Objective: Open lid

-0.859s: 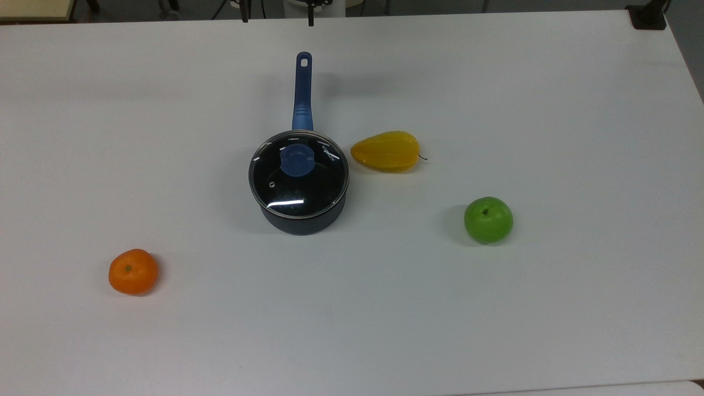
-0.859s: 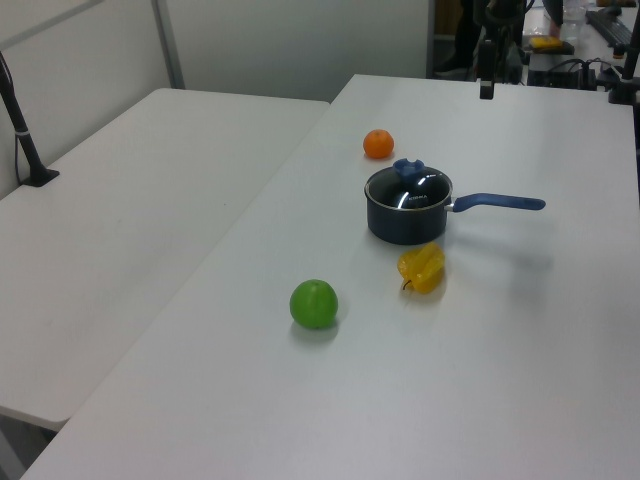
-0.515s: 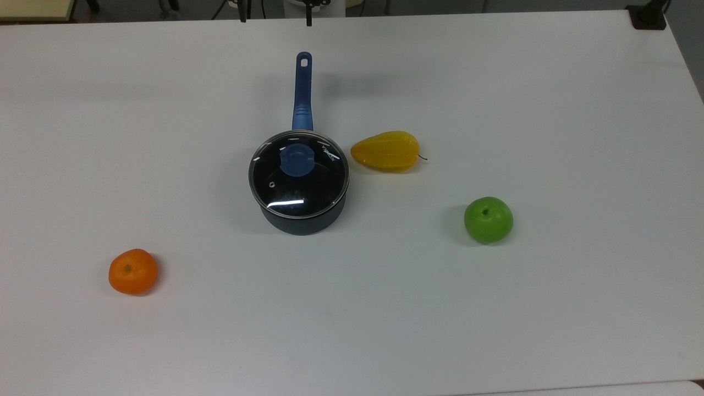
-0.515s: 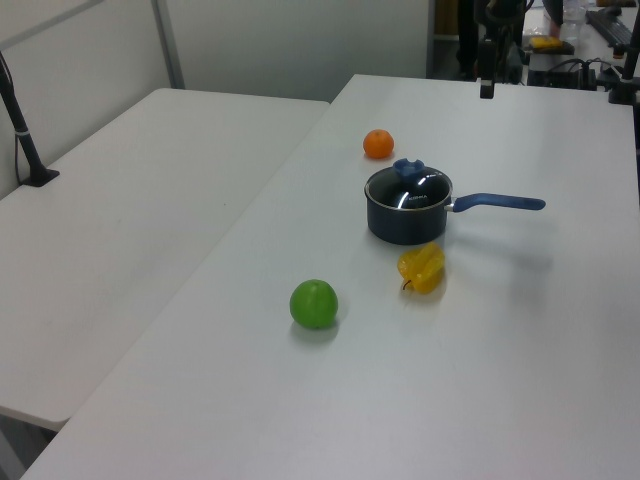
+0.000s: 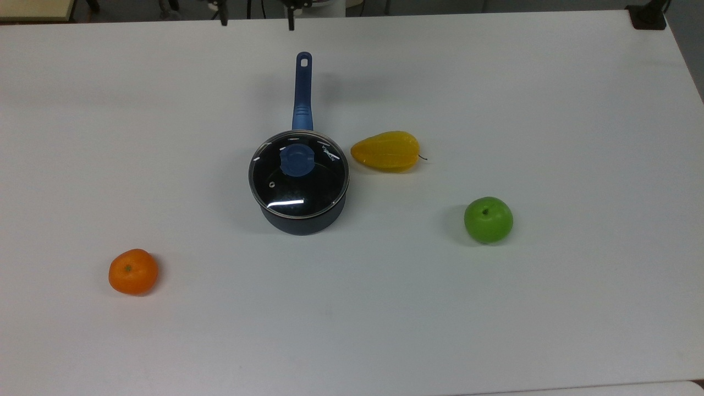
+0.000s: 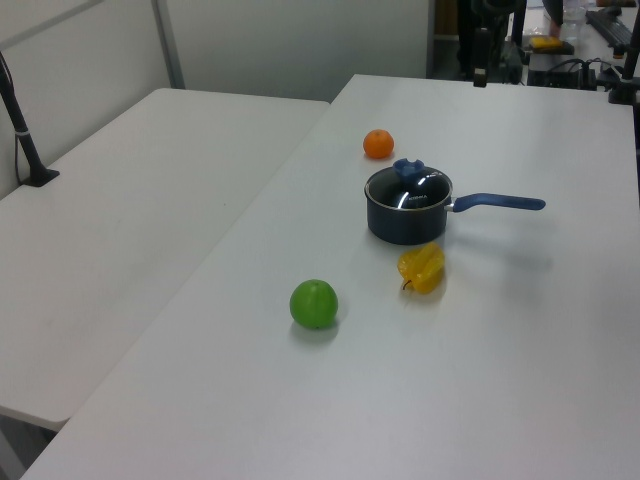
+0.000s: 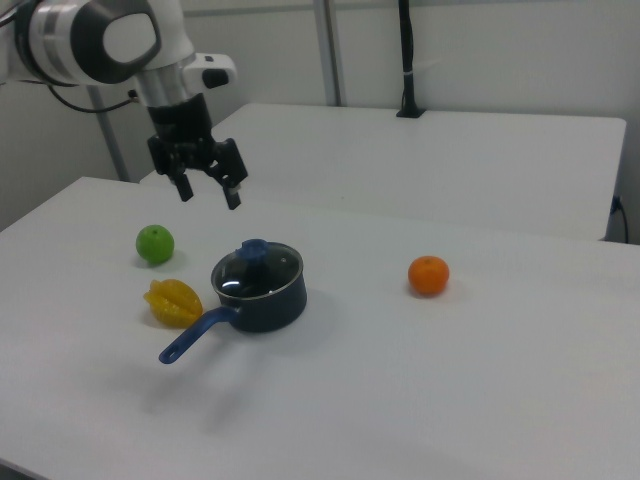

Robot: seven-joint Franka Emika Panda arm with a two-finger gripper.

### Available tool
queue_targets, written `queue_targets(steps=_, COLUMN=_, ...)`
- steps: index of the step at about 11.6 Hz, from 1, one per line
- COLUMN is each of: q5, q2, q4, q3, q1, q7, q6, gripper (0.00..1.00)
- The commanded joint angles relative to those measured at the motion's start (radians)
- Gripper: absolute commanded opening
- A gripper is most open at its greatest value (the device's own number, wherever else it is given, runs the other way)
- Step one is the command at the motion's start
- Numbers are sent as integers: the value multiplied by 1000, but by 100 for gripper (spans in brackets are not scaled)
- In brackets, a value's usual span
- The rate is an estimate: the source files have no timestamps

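The glass lid [image 5: 308, 187] with its blue knob [image 5: 297, 160] sits closed on the dark saucepan [image 5: 301, 223], mid-table in the top view. The pan's long blue handle [image 5: 302, 88] points toward the far edge. My gripper [image 7: 208, 193] hangs open in the air, above and behind the pan toward the right view's left, well clear of the lid [image 7: 262, 270]. In the top view its fingertips [image 5: 290, 24] poke in at the top edge, beyond the handle's end. Nothing is between the fingers.
A yellow fruit [image 5: 386, 151] lies just beside the pan on the top view's right. A green apple [image 5: 488, 219] sits further right. An orange [image 5: 133, 271] rests at the near left. A second white table [image 6: 130, 200] adjoins.
The gripper's fingertips have shifted toward the top view's left along the far edge. The pan, lid and fruit have not moved.
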Motion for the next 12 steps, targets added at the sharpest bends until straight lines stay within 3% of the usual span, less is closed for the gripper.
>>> queue_targets(steps=1, q5=28, q2=132, q4=107, q3=-3, q1=-45, q7=-52, q6=21, gripper=100)
queue_targets(steps=5, q5=61, q2=258, q4=129, q3=4, q1=-34, q7=-36, q6=191, gripper=100)
queue_targets(steps=7, q5=55, q2=311, q4=128, q3=7, q1=10, q7=-17, q6=260, gripper=100)
queue_targets(steps=12, q5=40, q2=373, q4=125, q3=9, q1=49, q7=-1, q6=280, gripper=100)
